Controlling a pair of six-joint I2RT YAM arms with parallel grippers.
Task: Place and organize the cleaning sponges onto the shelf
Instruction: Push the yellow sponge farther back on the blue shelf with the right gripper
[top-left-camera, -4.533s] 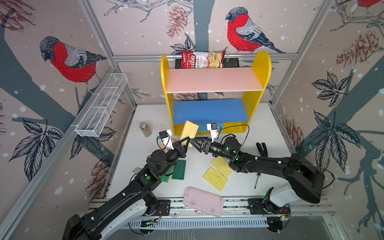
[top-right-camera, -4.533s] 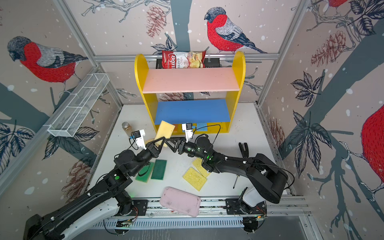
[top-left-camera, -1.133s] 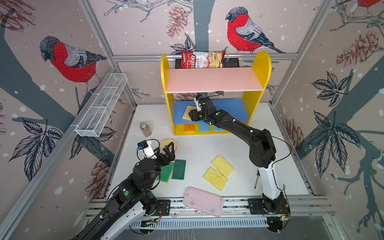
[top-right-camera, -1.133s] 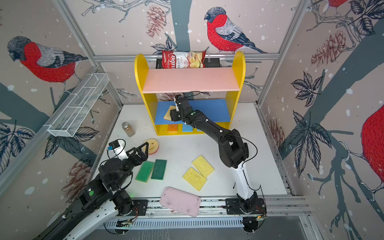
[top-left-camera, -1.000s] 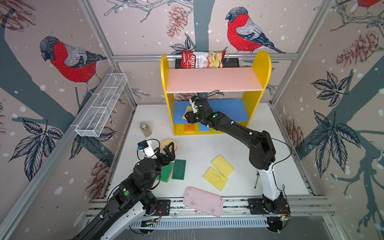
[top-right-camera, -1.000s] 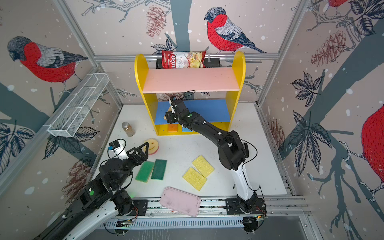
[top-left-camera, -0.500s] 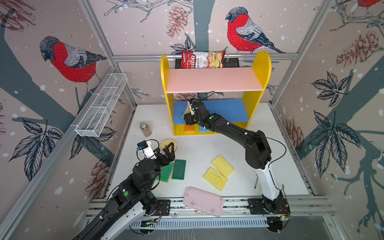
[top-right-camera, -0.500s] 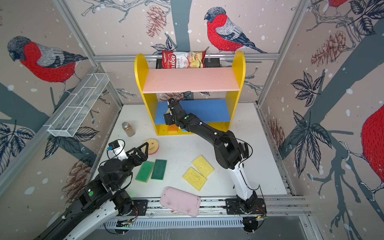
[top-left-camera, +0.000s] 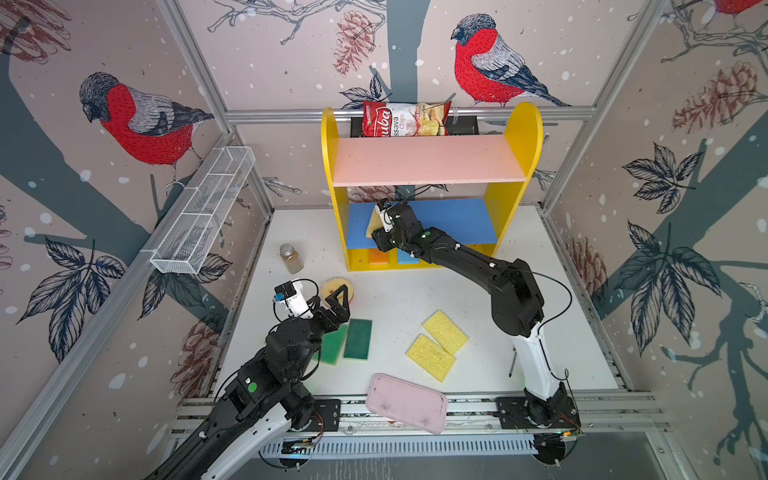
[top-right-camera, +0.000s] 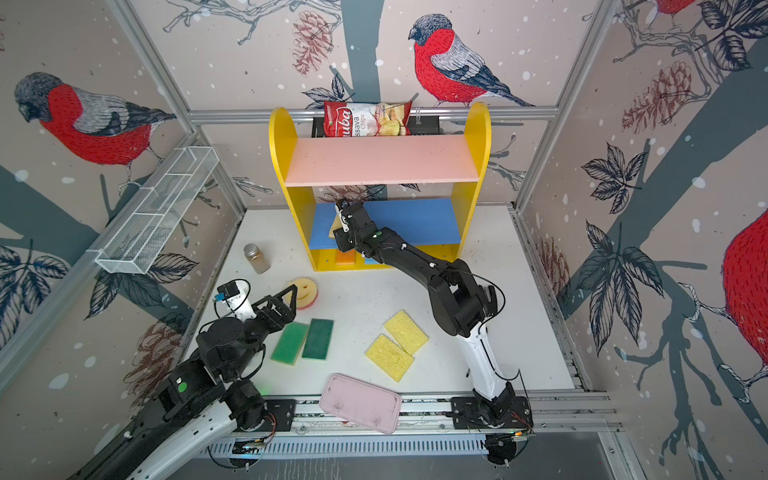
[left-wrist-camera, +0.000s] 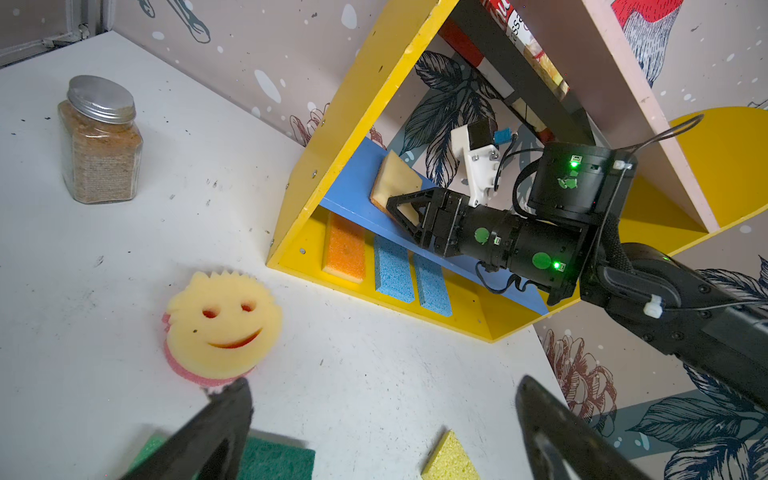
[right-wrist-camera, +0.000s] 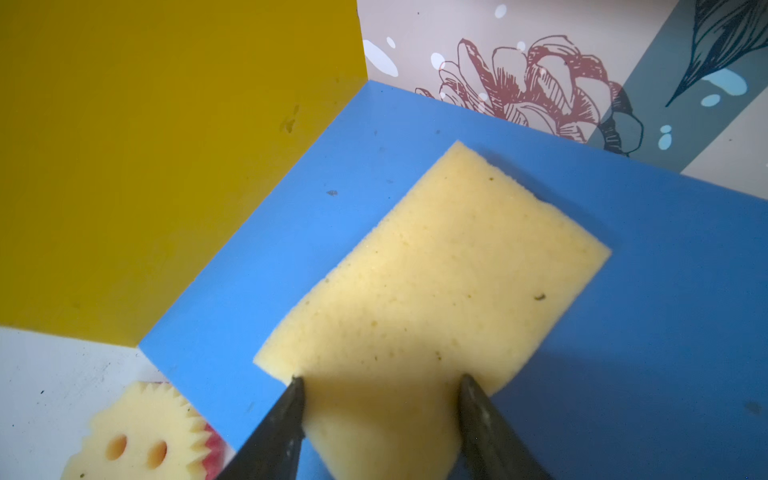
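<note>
The shelf (top-left-camera: 428, 160) stands at the back. On the left end of its blue board lies a tan sponge (right-wrist-camera: 449, 266), and my right gripper (right-wrist-camera: 380, 384) is part open, with its jaws on either side of the sponge's near edge. One orange sponge (left-wrist-camera: 345, 249) and two blue sponges (left-wrist-camera: 392, 268) lie on the yellow base. My left gripper (left-wrist-camera: 384, 384) hangs open and empty over the table, next to the smiley sponge (left-wrist-camera: 222, 320). Two green sponges (top-left-camera: 358, 338) and two yellow sponges (top-left-camera: 444, 332) lie flat on the table.
A spice jar (top-left-camera: 291, 258) stands left of the shelf. A pink tray (top-left-camera: 406, 403) overhangs the front rail. A chips bag (top-left-camera: 405, 119) sits behind the top board, a wire rack (top-left-camera: 203, 212) hangs on the left wall, and a thin dark tool (top-left-camera: 512, 365) lies beside the right arm.
The right gripper has moved down and in from the shelf front to the left end of the blue board, and its jaws have narrowed around the tan sponge. The left arm has drawn back, and its gripper has opened.
</note>
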